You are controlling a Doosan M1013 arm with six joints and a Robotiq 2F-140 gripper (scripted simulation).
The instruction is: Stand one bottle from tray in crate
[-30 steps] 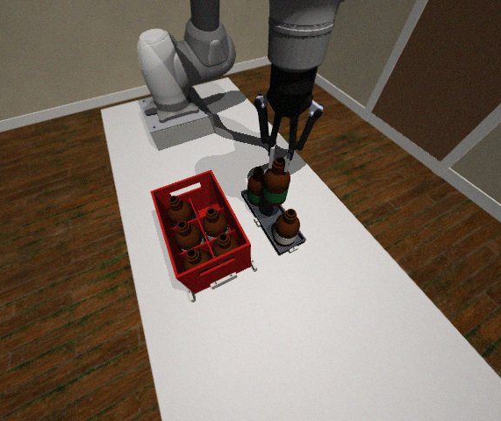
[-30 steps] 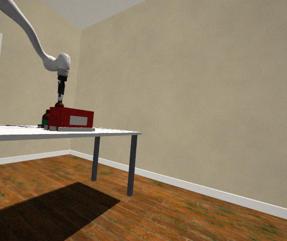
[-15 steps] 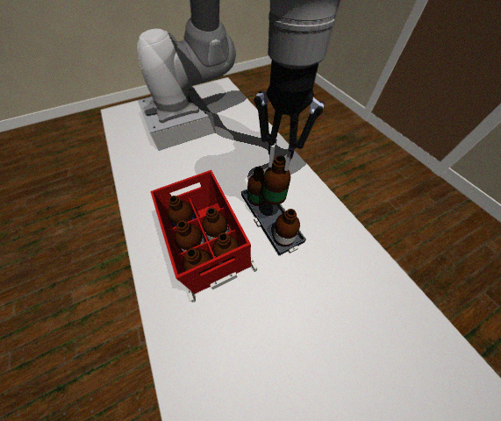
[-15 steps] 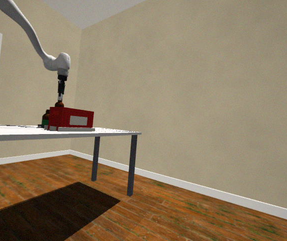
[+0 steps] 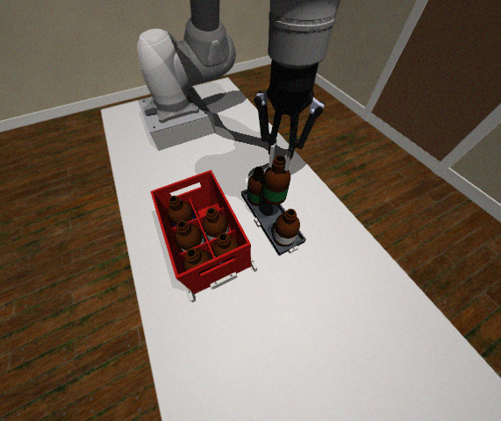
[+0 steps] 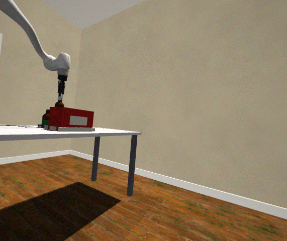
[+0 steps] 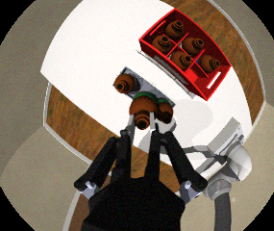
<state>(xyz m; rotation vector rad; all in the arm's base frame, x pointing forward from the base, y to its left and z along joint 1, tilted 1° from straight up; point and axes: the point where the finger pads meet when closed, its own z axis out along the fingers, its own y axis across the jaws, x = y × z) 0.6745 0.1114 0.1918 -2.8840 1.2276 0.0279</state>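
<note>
My gripper (image 5: 281,159) (image 6: 60,98) (image 7: 142,119) is shut on the neck of a brown bottle with a green label (image 5: 276,183) (image 6: 59,104) (image 7: 142,105). That bottle hangs upright a little above the tray (image 5: 267,224) (image 7: 152,88). Another green-labelled bottle (image 5: 254,184) (image 6: 45,119) (image 7: 165,113) stands at the tray's robot-base end, close beside the held one. A white-labelled bottle (image 5: 287,224) (image 7: 123,83) stands at the other end. The red crate (image 5: 241,259) (image 6: 57,118) (image 7: 208,92) holds several brown bottles; its cell nearest the base on the tray side is empty.
Small pale brackets sit at the crate's corner (image 5: 254,266) and by the tray's end (image 5: 292,249). The crate's high walls and thin dividers stand beside the tray, with a narrow gap between. The robot base (image 5: 180,131) is on the far end of the table.
</note>
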